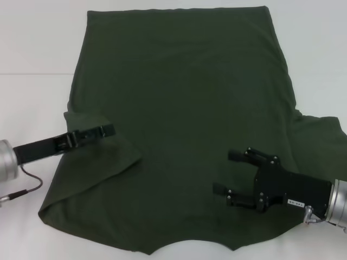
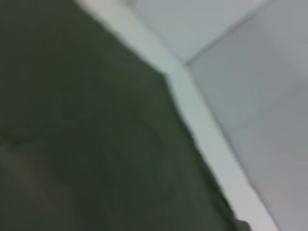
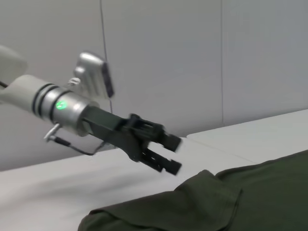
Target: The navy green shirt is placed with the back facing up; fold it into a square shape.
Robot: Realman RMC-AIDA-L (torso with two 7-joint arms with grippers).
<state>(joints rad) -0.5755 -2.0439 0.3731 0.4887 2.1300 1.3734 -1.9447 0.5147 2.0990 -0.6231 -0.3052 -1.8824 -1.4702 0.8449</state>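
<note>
Pincer on the left (image 1: 107, 130) hovers empty, parted, above the folded sleeve; right pincer (image 1: 226, 173) open over the navy green shirt (image 1: 184, 108) — grip the hem edge low, both layers.

Navy green shirt (image 1: 184, 124) is laid flat on the white surface, plain dark side up, no print visible. The straight hem is at the far edge, the neckline curve at the near edge. The left sleeve is folded inward over the body, leaving a raised flap. The right sleeve is spread out flat.
</note>
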